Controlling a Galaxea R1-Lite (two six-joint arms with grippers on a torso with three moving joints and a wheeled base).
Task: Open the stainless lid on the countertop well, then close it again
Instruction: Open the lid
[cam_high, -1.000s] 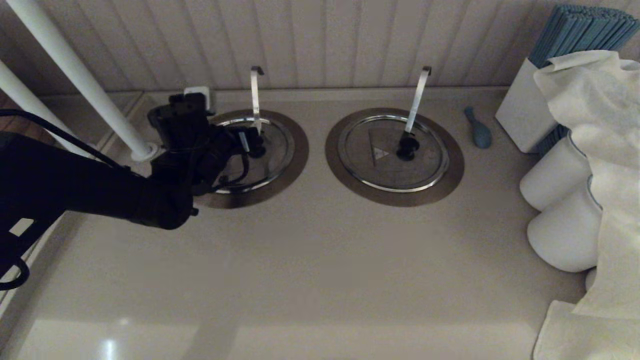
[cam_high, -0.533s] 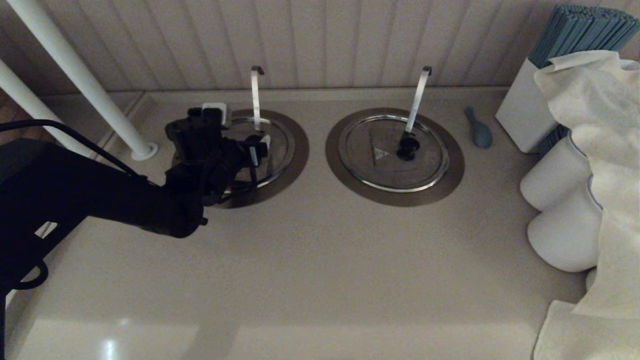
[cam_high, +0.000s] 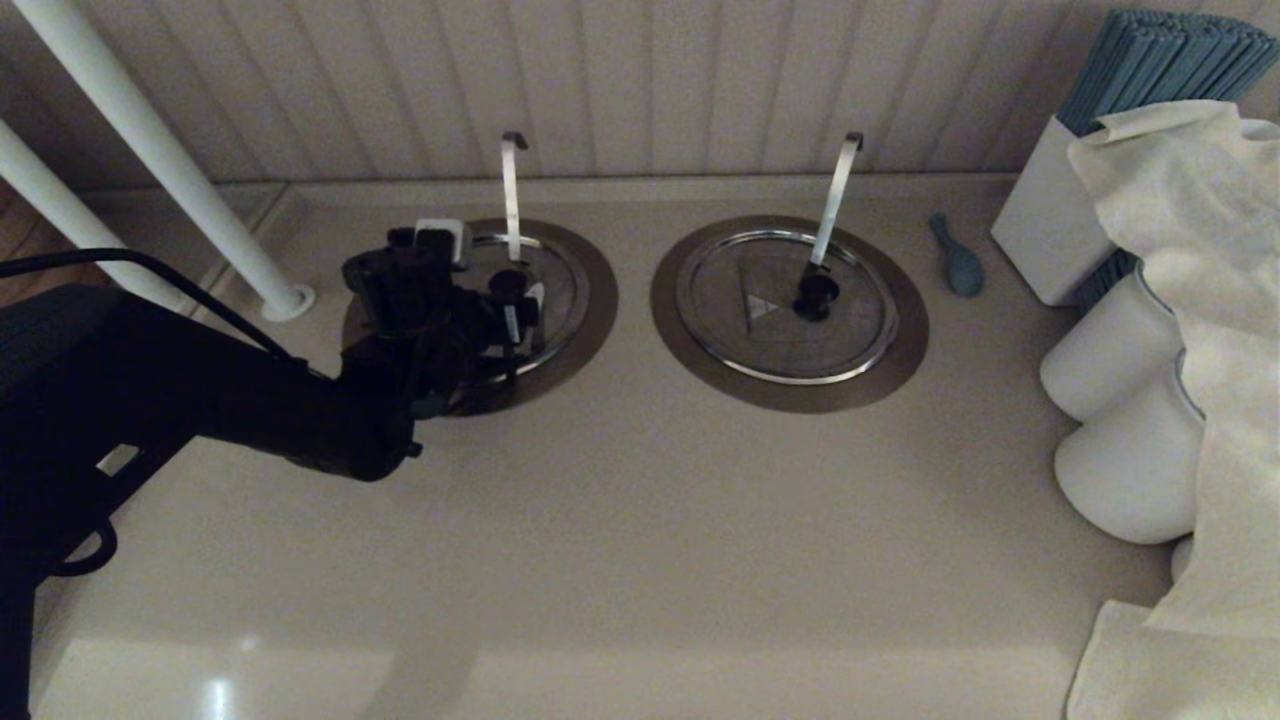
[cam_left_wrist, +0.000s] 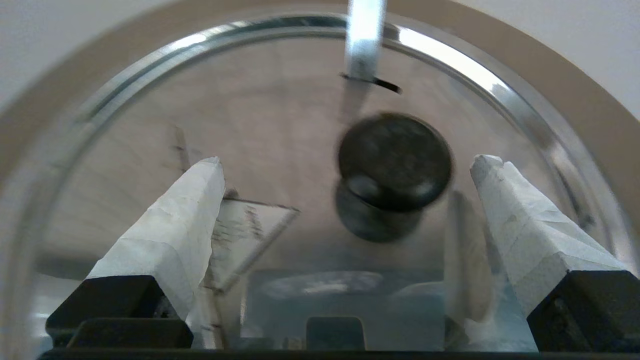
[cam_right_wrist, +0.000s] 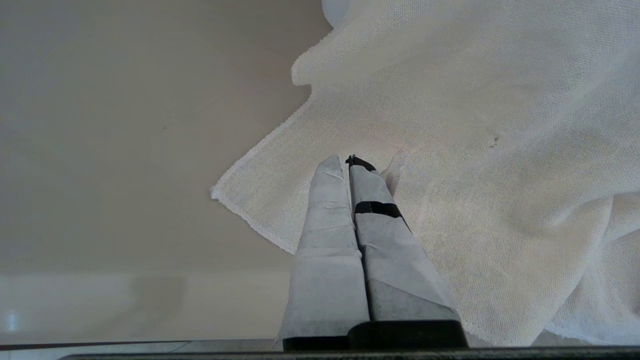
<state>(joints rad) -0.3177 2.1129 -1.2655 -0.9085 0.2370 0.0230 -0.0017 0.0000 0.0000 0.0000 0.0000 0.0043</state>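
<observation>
The stainless lid (cam_high: 562, 285) lies flat and closed on the left countertop well, whose brownish flange (cam_high: 592, 322) rings it. A narrow upright ladle handle (cam_high: 511, 190) rises from the lid's far side. My left gripper (cam_high: 486, 274) hovers low over the lid, open, with the black knob (cam_high: 507, 283) between its taped fingers. In the left wrist view the knob (cam_left_wrist: 395, 160) sits nearer one finger (cam_left_wrist: 505, 200) of the open gripper (cam_left_wrist: 345, 162), untouched, beside the pale triangular mark (cam_left_wrist: 250, 225) on the lid (cam_left_wrist: 260, 115). My right gripper (cam_right_wrist: 345, 161) is shut, parked above a white cloth (cam_right_wrist: 475, 150).
The twin lid (cam_high: 785, 330) with a slanted handle (cam_high: 835, 195) lies to the right. Two white poles (cam_high: 200, 190) stand at the left. A small blue object (cam_high: 958, 262), a white box (cam_high: 1050, 230) and white rolls under cloth (cam_high: 1130, 370) fill the right side.
My left arm has moved right across the lid, bringing the open fingers around the black knob. The lid has stayed flat.
</observation>
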